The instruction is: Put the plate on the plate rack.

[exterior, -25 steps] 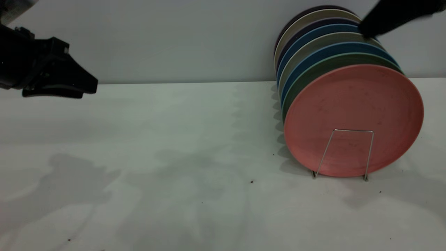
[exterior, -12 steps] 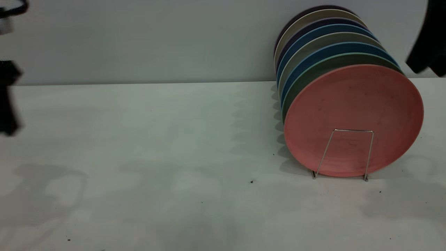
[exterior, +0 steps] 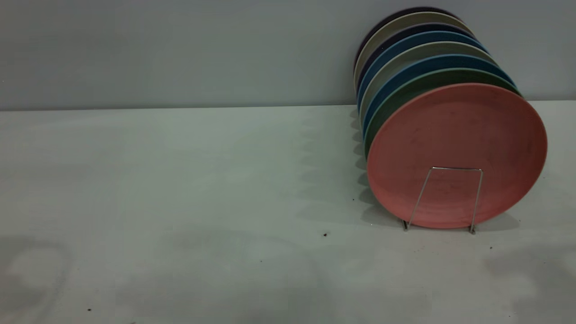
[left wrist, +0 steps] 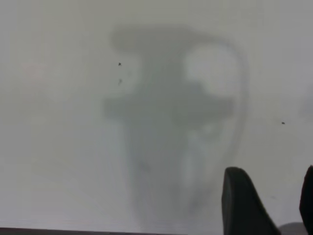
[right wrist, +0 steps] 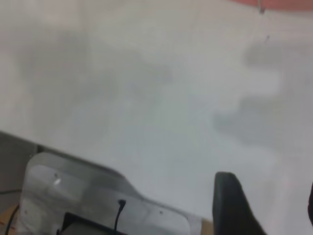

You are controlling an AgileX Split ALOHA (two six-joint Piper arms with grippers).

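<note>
The salmon-pink plate [exterior: 456,148] stands on edge at the front of a row of plates at the table's right. It leans behind the front wire loop of the plate rack [exterior: 454,169]. Neither arm shows in the exterior view. In the left wrist view my left gripper [left wrist: 274,196] is open and empty over bare table. In the right wrist view my right gripper [right wrist: 271,200] is open and empty above the table. There a strip of the pink plate [right wrist: 283,4] and a rack wire [right wrist: 260,7] show far from its fingers.
Behind the pink plate stand a green plate [exterior: 405,96], blue plates [exterior: 400,74] and several grey and dark ones, back to the wall. A grey metal base [right wrist: 73,196] lies at the table's edge in the right wrist view. Small dark specks [exterior: 325,234] dot the white table.
Both arms have drawn out of the exterior view, the left one off to the left, the right one off to the right. The plates and rack have not moved.
</note>
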